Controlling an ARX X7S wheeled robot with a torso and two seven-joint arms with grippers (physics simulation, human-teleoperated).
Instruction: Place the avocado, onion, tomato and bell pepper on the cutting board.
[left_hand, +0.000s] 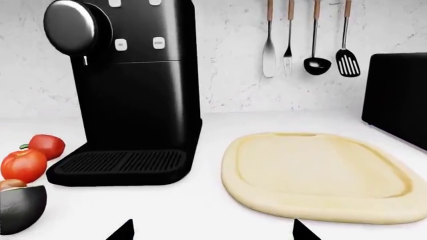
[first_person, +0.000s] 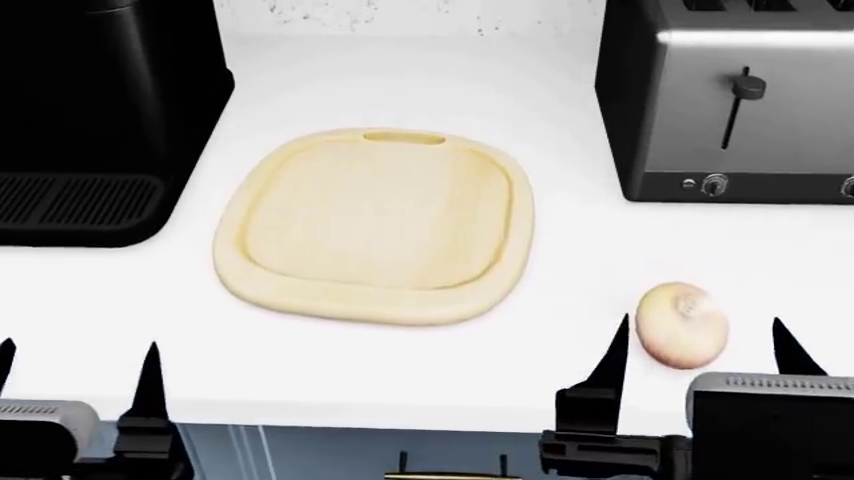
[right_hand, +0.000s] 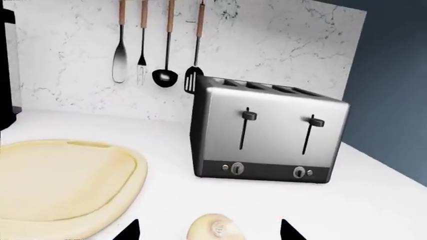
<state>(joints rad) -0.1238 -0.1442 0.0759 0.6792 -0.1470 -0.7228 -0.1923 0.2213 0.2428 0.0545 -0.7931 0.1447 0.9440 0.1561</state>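
Board (first_person: 374, 225) bare. Onion (first_person: 683, 323) on counter (first_person: 574, 250) between my right gripper's (first_person: 698, 345) spread fingers, untouched. My left gripper (first_person: 78, 365) open, holding nothing.

The cutting board (first_person: 374, 228) is pale, creamy light wood. The onion (first_person: 683, 324) is cream-tan with a pinkish blush. The tomato (left_hand: 23, 165) is glossy red-orange, the bell pepper (left_hand: 47, 145) a deeper red. The avocado (left_hand: 20, 206) has near-black skin and a brown pit. The coffee machine (left_hand: 130, 90) is black with white buttons. The toaster (right_hand: 267, 135) is brushed silver with black levers. The counter (first_person: 587, 260) is plain white, and the wall (right_hand: 280, 45) is white marble with grey veins.
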